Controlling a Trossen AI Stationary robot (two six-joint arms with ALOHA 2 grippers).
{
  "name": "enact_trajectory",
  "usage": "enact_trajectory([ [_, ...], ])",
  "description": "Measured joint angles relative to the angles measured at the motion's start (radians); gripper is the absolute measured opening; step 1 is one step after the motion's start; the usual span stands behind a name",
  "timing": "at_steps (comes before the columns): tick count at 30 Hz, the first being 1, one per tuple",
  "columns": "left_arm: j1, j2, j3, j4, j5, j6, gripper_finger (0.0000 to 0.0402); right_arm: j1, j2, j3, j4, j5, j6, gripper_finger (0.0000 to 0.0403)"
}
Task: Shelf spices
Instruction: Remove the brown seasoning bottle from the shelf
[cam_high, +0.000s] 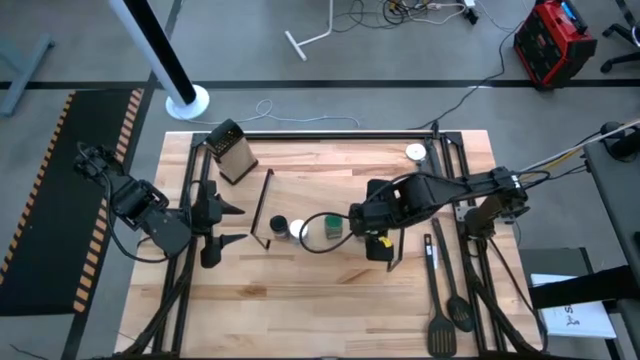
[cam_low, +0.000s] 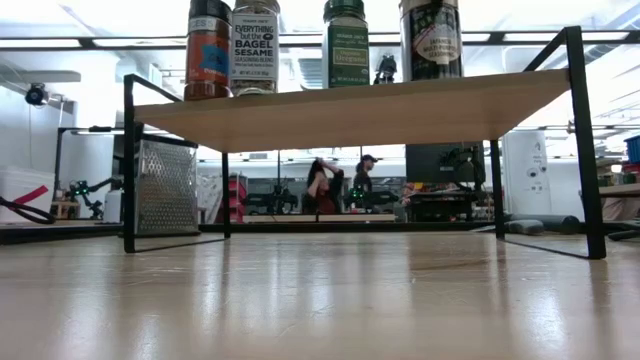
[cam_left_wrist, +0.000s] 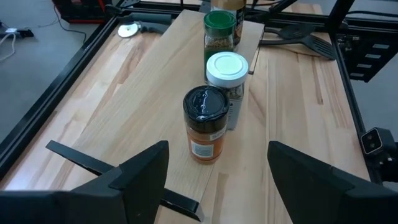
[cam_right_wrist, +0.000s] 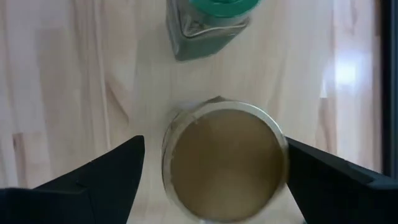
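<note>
Four spice jars stand in a row on the light-wood shelf. In the left wrist view they run black lid, white lid, green lid, then the tan-lidded jar farthest off. My left gripper is open at the shelf's left end, facing the black-lidded jar and clear of it. My right gripper is open above the tan-lidded jar, a finger on either side of its lid. The green-lidded jar stands just beyond.
A box grater stands near the table's far left. A white dial-faced object lies near the far right. Dark spatulas lie on the right side. People show in the room behind the table.
</note>
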Motion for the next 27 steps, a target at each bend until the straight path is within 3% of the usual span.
enact_trajectory([
  [14,0.0,0.0,0.0,-0.01,0.006,-0.013,0.0263,-0.002,0.0,-0.12,0.096,0.0,0.011,0.0336],
  [22,0.0,0.0,0.0,-0.01,0.007,-0.015,0.0263,-0.008,-0.001,-0.145,0.124,0.0,0.02,0.0261],
  [27,0.0,0.0,0.0,-0.011,0.008,-0.016,0.0263,-0.015,-0.002,-0.145,0.125,0.0,0.02,0.0259],
])
